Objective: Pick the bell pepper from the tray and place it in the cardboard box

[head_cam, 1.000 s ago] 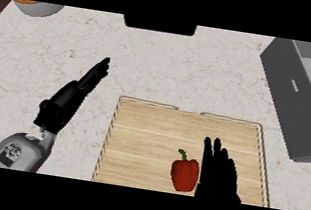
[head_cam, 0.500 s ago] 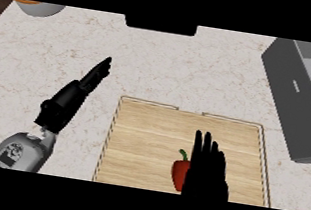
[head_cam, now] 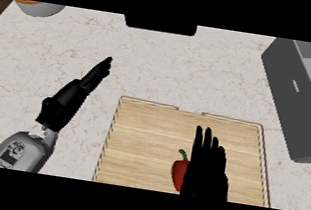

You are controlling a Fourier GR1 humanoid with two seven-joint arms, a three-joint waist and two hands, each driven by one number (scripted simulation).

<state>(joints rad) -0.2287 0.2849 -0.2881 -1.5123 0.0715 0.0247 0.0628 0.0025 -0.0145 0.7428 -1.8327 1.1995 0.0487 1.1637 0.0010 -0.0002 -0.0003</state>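
Observation:
A red bell pepper (head_cam: 179,173) with a green stem lies on the wooden tray (head_cam: 146,136), near the tray's lower edge. My right hand (head_cam: 206,167) is over the pepper's right side with straight fingers pointing away from me, hiding about half of it; nothing shows a grasp. The box (head_cam: 310,97) looks grey here and stands at the right edge, its open inside facing up. My left hand (head_cam: 78,93) rests open on the counter left of the tray, fingers pointing up and right.
A bowl with something orange (head_cam: 38,6) sits at the far left corner. A dark object (head_cam: 160,25) lies at the counter's far edge in the middle. The marble counter (head_cam: 179,70) stretches between tray and box.
My right hand has slid left across the tray and now covers about half of the pepper. The left hand has stayed still.

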